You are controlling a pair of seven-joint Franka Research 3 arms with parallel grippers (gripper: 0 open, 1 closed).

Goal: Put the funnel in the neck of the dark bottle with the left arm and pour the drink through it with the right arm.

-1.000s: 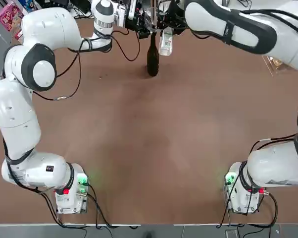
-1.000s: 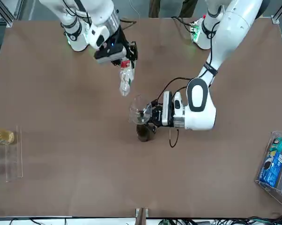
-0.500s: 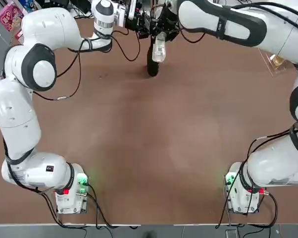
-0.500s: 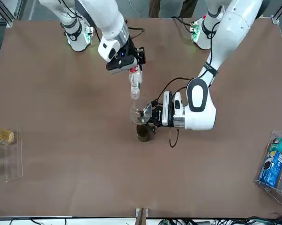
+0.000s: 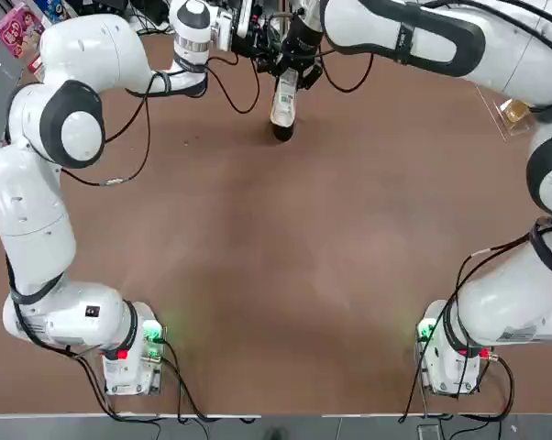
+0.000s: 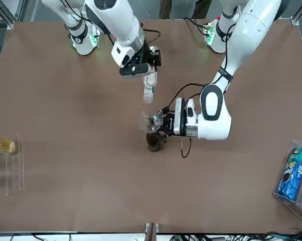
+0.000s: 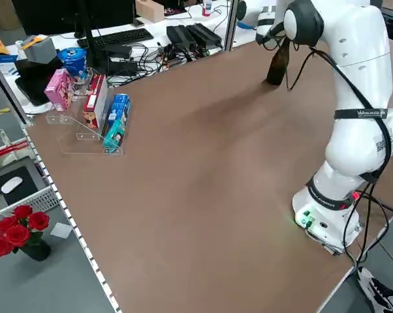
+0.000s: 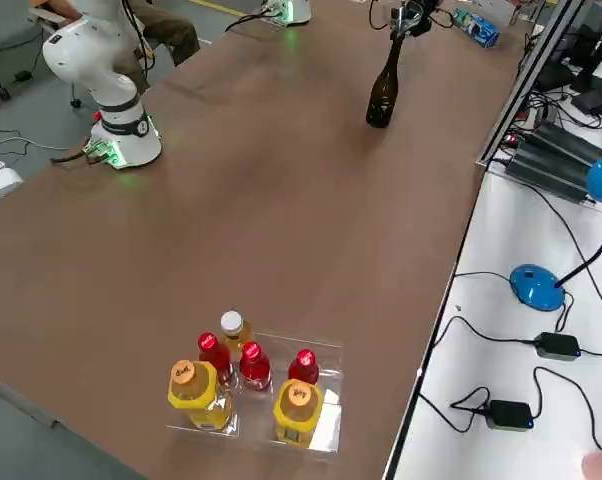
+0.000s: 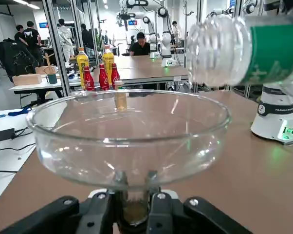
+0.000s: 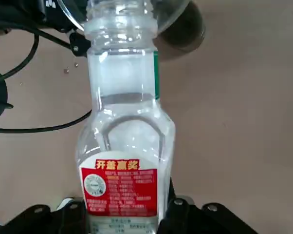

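Left gripper (image 9: 129, 214) jaws clamp the fragile, light funnel (image 9: 129, 139) at its stem atop the dark bottle (image 8: 383, 90), while right gripper (image 10: 124, 214) jaws grip the slick, uncapped drink (image 10: 123, 141) low, tilted just above the cone.

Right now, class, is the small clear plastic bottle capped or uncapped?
Uncapped. The clear bottle shows bare neck threads and an open mouth, tilted toward the funnel in the left claw.

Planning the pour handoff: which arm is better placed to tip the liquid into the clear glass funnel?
Right. The right gripper holds the uncapped clear plastic bottle tilted, mouth at the funnel; the left gripper is busy steadying that funnel on the near-black glass bottle.
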